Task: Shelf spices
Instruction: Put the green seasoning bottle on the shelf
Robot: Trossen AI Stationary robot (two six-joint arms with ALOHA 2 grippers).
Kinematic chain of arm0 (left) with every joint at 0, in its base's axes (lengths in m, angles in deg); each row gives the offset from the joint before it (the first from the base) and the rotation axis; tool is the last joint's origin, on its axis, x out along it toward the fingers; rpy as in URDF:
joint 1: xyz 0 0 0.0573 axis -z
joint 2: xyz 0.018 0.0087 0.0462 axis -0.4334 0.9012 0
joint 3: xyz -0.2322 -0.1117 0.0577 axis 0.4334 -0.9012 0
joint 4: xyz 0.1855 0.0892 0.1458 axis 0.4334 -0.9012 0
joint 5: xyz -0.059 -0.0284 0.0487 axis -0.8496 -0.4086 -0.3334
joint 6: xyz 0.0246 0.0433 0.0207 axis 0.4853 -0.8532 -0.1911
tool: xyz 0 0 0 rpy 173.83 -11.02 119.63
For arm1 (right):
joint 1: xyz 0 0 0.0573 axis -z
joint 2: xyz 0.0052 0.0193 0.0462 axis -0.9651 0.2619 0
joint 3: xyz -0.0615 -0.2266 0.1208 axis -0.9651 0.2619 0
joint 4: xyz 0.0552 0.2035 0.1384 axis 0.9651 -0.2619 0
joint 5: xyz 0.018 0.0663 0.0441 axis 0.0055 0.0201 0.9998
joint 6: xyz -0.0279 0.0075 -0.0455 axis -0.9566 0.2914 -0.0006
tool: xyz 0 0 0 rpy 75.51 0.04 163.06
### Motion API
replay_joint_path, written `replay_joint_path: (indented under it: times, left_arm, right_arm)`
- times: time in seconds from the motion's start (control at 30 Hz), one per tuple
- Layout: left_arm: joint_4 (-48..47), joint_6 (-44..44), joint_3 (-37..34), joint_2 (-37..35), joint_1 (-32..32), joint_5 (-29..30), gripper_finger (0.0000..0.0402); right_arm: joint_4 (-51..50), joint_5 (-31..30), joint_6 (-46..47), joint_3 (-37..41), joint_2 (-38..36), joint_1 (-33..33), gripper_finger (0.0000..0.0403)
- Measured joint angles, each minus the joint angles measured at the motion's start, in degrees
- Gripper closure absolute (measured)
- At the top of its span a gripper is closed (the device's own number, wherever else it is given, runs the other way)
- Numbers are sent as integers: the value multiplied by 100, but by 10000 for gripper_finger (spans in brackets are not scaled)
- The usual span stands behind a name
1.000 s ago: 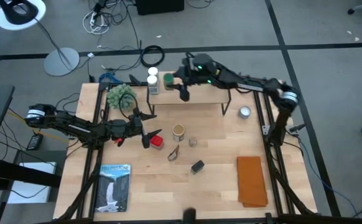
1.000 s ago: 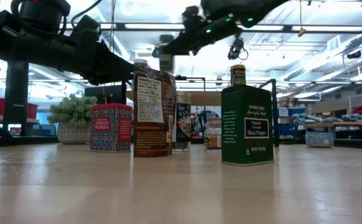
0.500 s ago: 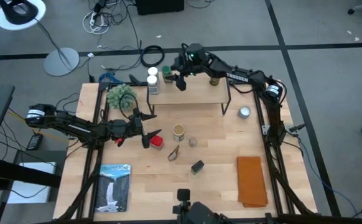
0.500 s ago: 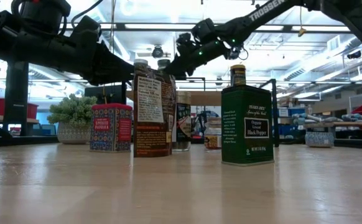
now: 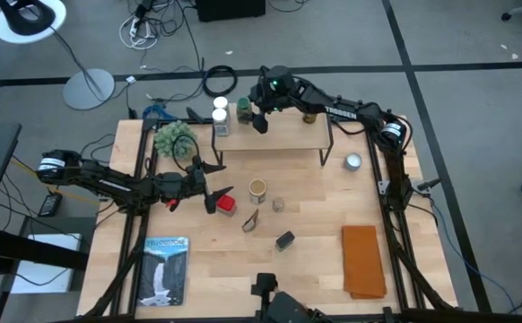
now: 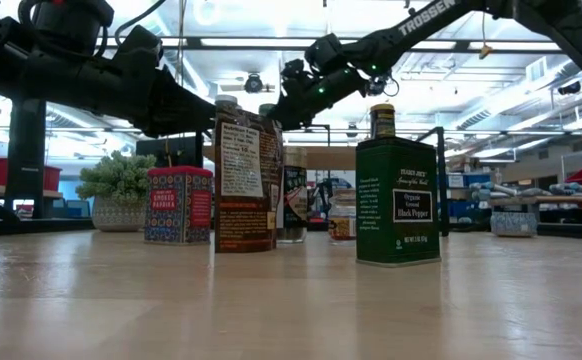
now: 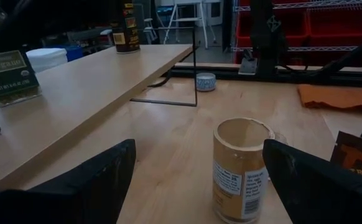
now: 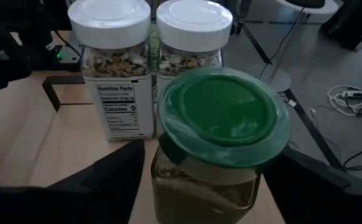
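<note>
On the table (image 5: 324, 211), the shelf (image 5: 288, 135) sits toward twelve o'clock. The right claw (image 5: 259, 119), fingers spread, straddles a green-capped jar (image 8: 221, 134) there. The left claw (image 5: 214, 190) gapes empty at nine o'clock.

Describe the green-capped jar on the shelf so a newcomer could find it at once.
Start at the wooden shelf along the table's far edge and go to its left end, where the right claw hangs with fingers spread. The green-capped jar stands there between those fingers, beside two white-capped jars. Its green lid sets it apart; its neighbours' lids are white.
</note>
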Motion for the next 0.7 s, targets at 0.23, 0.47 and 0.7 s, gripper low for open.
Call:
replay_joint_path:
  times: [0.23, 0.47, 0.7]
  left_arm:
    - [0, 0, 0, 0, 0, -2, 44]
    - [-7, 0, 2, 0, 0, 0, 44]
    - [-2, -1, 1, 0, 0, -2, 44]
  right_arm:
    - [5, 9, -2, -2, -12, 0, 80]
    - [-29, 49, -2, -2, -386, 0, 95]
    - [-523, -667, -52, -4, -898, -50, 100]
